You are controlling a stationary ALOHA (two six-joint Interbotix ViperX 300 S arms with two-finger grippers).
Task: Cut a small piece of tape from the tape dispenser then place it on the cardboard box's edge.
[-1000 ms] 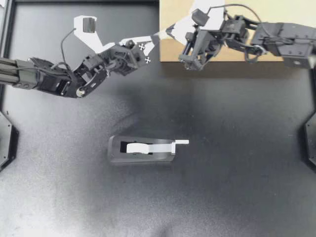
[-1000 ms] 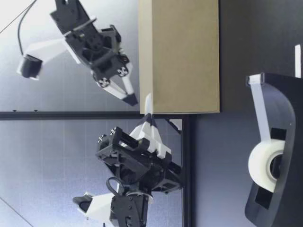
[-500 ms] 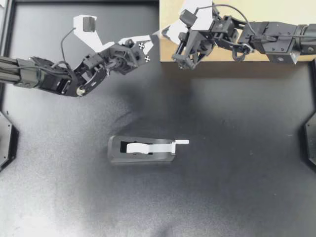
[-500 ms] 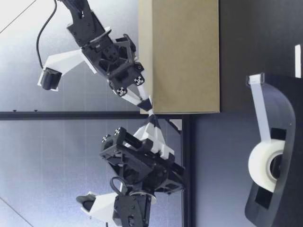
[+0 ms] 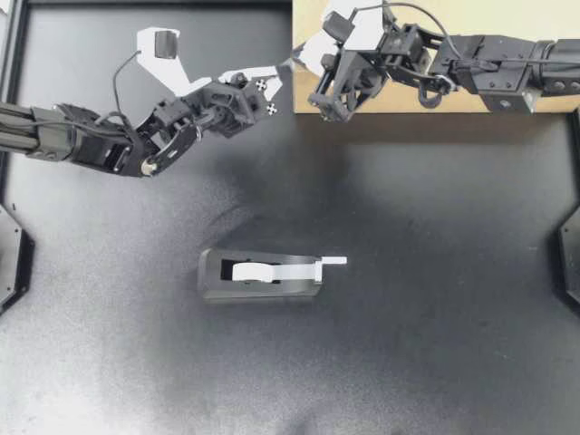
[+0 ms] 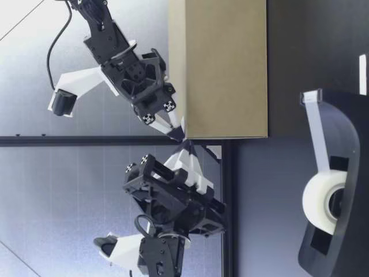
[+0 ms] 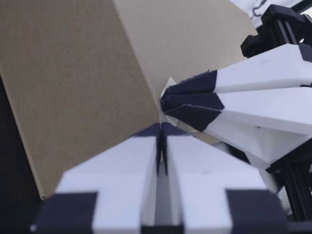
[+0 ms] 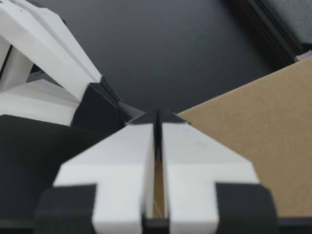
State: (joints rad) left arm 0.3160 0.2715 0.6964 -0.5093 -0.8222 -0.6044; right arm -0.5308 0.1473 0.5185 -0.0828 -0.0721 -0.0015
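Left gripper [image 5: 283,68] was clamped shut, fingers pressed flat together, tips at left edge of cardboard box [image 5: 507,18], near its top. Right gripper [image 5: 297,62] was likewise closed, tips just beside left's at same edge. Could not tell whether tape piece sat between either pair. Box stood at far side of table [image 5: 435,272]. Tape dispenser [image 5: 261,288] lay mid-table, well apart from both grippers, tape strip [image 5: 299,265] drawn to cutter.

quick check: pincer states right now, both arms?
Left pincer: closed, tips at the box corner; whether it holds anything cannot be told.
Right pincer: closed, tips next to the left's; whether it holds anything cannot be told.
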